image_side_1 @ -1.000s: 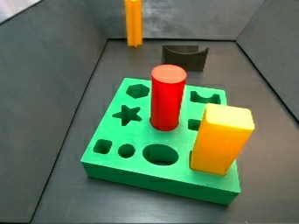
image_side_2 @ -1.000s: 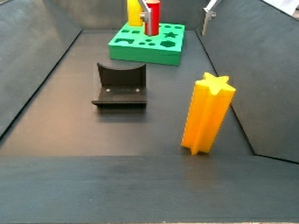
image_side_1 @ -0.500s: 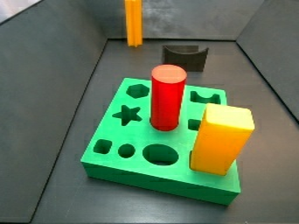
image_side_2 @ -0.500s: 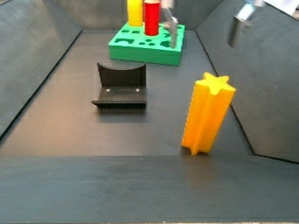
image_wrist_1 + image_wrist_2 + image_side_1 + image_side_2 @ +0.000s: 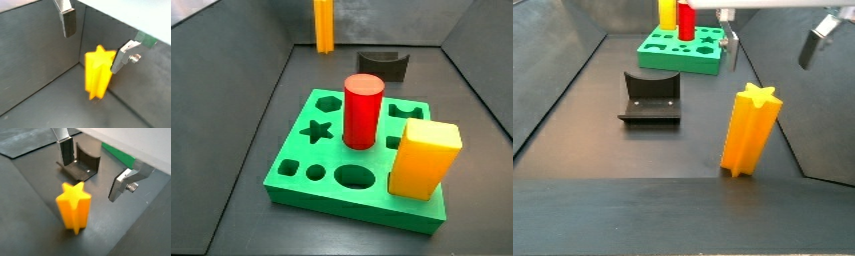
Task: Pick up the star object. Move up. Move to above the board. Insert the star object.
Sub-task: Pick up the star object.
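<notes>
The star object (image 5: pixel 750 130) is a tall orange prism with ridged sides, standing upright on the dark floor; it also shows in a side view (image 5: pixel 323 25) at the far end. My gripper (image 5: pixel 770 55) hangs open above and a little beyond it, holding nothing. Both wrist views show the star object (image 5: pixel 98 72) (image 5: pixel 75 208) below the wide gap of the gripper (image 5: pixel 95 42) (image 5: pixel 95 170), untouched by either finger. The green board (image 5: pixel 345 205) (image 5: pixel 680 62) lies apart from the star object, its star hole open on top.
A red cylinder (image 5: pixel 362 110) and a yellow-orange square block (image 5: pixel 422 158) stand in the board. The dark fixture (image 5: pixel 649 95) (image 5: pixel 80 165) sits on the floor between the board and the star object. Grey walls slope up around the floor.
The gripper has travelled from near the board toward the star object and now hangs above it, still open. The star object and the board have not moved.
</notes>
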